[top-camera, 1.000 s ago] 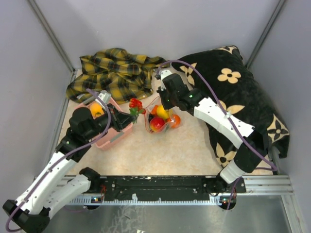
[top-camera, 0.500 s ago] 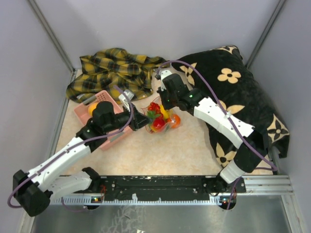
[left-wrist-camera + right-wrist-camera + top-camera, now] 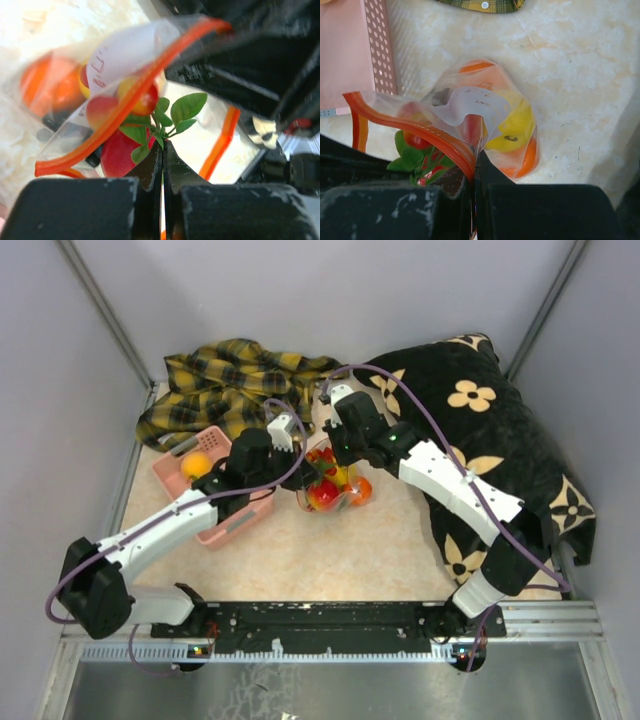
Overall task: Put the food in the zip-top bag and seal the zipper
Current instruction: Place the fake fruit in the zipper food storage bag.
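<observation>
At the tips of your left gripper (image 3: 162, 159), the jaws are pressed together on the stem of the green leafy piece (image 3: 176, 111). This piece hangs right at the mouth of the zip-top bag (image 3: 127, 50), with its leaves between the two runs of the zipper (image 3: 137, 89). I judge you should carry it deeper, past the red strip, before you let go; released here, the leaves may catch on the rim. Just beyond, your right gripper (image 3: 475, 172) is closed on the bag's edge and holds the mouth apart. Hold it steady, because the plastic is floppy. The bag lies on the table (image 3: 330, 550) with a yellow lemon (image 3: 517, 125) and other fruit inside. Off to the left, one orange ball (image 3: 197, 464) waits in the pink basket (image 3: 235, 522). I cannot find the zipper's slider in any view. Your left arm also hides part of the basket, so more food may be there.
</observation>
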Tool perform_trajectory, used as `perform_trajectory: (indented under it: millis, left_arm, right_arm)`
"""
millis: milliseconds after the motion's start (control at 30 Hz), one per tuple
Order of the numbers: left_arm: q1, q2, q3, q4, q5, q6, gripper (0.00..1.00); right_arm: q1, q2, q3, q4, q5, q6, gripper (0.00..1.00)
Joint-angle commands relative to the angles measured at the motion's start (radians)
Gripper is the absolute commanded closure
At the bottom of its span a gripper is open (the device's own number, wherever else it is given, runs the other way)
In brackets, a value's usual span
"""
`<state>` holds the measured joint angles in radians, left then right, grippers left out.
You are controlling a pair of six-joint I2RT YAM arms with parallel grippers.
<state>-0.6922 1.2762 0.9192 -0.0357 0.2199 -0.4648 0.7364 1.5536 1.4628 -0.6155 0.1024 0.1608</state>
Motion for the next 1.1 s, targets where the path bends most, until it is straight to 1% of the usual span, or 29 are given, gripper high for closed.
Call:
perform_trajectory:
  millis: [0, 100, 200, 333, 400, 567, 733, 833, 967, 1067]
  left_arm:
    - [-0.004, 0.066, 0.12, -0.08, -0.173, 0.023, 1.0]
    - [-0.004, 0.129, 0.198, -0.182, -0.27, 0.023, 1.0]
    - [-0.005, 0.176, 0.249, -0.258, -0.338, 0.018, 1.0]
    - [-0.006, 0.199, 0.257, -0.301, -0.453, -0.021, 0.99]
    - [-0.006, 0.2, 0.242, -0.277, -0.477, -0.031, 0.93]
    - [-0.007, 0.197, 0.235, -0.227, -0.426, -0.049, 0.69]
    - [-0.006, 0.143, 0.233, -0.24, -0.401, -0.052, 0.52]
    - [-0.006, 0.09, 0.22, -0.266, -0.362, -0.055, 0.46]
    - [-0.006, 0.017, 0.198, -0.344, -0.322, -0.058, 0.4]
    - [-0.005, -0.051, 0.147, -0.375, -0.331, -0.071, 0.39]
  right_arm:
    - [-0.006, -0.024, 0.065, 0.018, -0.017, 0.006, 1.0]
    - [-0.005, -0.032, 0.062, 0.017, -0.016, 0.007, 1.0]
    - [-0.005, -0.043, 0.059, 0.017, -0.015, 0.006, 1.0]
    - [-0.006, -0.049, 0.057, 0.026, -0.036, 0.01, 1.0]
    - [-0.005, -0.049, 0.055, 0.032, -0.046, 0.012, 1.0]
    - [-0.006, -0.05, 0.045, 0.039, -0.051, 0.023, 1.0]
    - [-0.006, -0.053, 0.034, 0.046, -0.04, 0.029, 1.0]
    - [-0.006, -0.051, 0.031, 0.053, -0.037, 0.03, 1.0]
    - [-0.006, -0.048, 0.031, 0.058, -0.036, 0.03, 1.0]
    - [-0.006, -0.045, 0.03, 0.062, -0.034, 0.029, 1.0]
